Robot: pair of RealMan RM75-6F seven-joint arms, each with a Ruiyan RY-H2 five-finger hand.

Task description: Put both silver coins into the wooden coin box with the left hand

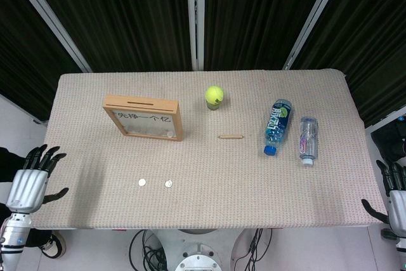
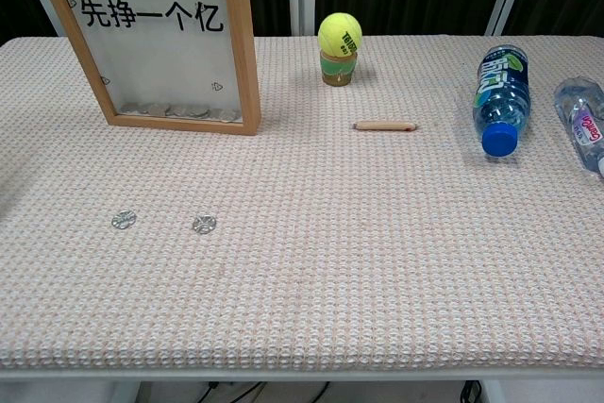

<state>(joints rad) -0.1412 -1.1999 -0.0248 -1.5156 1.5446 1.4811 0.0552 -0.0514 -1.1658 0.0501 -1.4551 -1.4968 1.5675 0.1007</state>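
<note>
Wooden-framed coin box with a clear front panel (image 1: 144,118) stands upright on the beige woven table cover (image 1: 222,176), slot on top, several coins already heaped at its bottom. 2 small round silver coins lie flat on the cover in front of the box, side by side but apart: left coin (image 1: 142,183), right coin (image 1: 169,183). Left hand (image 1: 33,181) hangs off the table edge, left of and nearer than the box, fingers spread, holding nothing. Right hand (image 1: 393,196) is at the far right edge, partly cut off; fingers appear apart, empty. Right of the box: yellow tennis ball on a small stand (image 1: 214,97), thin wooden stick (image 1: 231,136), blue-labelled plastic bottle (image 1: 277,126), clear plastic bottle (image 1: 308,140), both lying down.
</note>
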